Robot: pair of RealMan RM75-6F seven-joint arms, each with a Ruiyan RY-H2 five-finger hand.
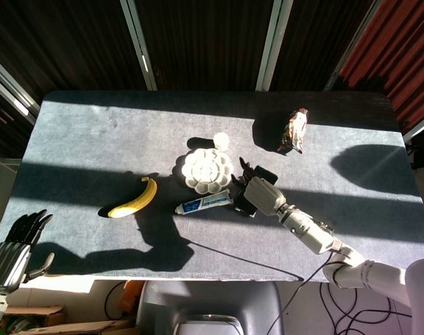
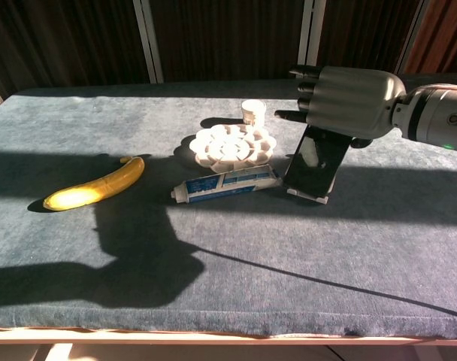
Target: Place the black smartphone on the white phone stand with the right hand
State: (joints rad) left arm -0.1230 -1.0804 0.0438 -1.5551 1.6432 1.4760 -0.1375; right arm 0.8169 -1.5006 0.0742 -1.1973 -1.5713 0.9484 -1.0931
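The black smartphone (image 2: 316,162) stands steeply on the white phone stand (image 2: 307,194), its long axis running up from the stand's lip toward the right hand (image 2: 347,100), which sits directly over the phone's top edge. That is the relation the coming move turns on: the phone lies straight below the hand, leaning back toward it, so any release has to go up and away without dragging the top edge along.

In the chest view the right hand's fingers (image 2: 305,94) point out toward the toothpaste tube (image 2: 227,183) side, and the palm covers the phone's upper end. Whether it grips the phone or only rests against it I cannot tell (the contact is hidden behind the palm). In the head view the right hand (image 1: 261,194) shows as a pale block just beside the white flower-shaped tray (image 1: 207,169), with the forearm stretching back to the lower right.

The left hand (image 1: 13,244) hangs off the table's near left corner, well apart from everything, fingers extended and holding nothing. The right hand is plainly the nearer one.

I judge the placement nearly done, with letting go remaining.
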